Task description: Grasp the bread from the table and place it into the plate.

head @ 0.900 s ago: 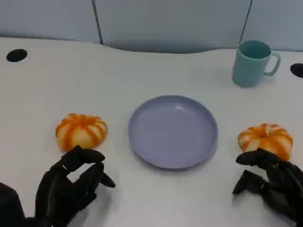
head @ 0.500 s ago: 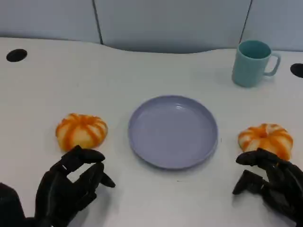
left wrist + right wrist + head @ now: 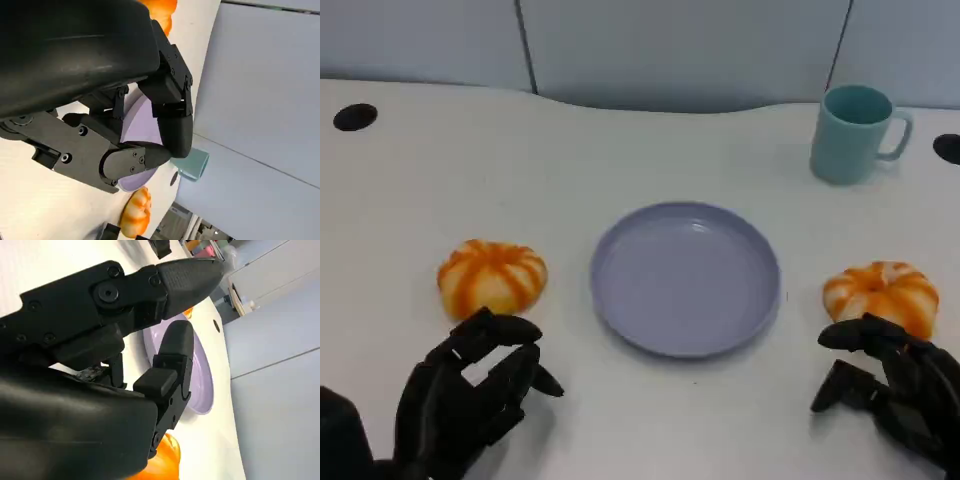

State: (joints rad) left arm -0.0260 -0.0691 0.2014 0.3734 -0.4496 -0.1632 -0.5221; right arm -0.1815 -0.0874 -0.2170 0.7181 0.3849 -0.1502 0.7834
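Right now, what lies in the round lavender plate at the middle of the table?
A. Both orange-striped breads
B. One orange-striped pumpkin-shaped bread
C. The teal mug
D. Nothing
D: the round lavender plate is bare, with one orange-striped pumpkin-shaped bread on the table to its left, the other bread to its right, and the teal mug standing beyond it.

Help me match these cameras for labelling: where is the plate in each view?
Head view: plate at table centre.
Left wrist view: plate behind the left robot hand.
Right wrist view: plate beyond the right robot hand.
Shared landmark: right bread beside it.
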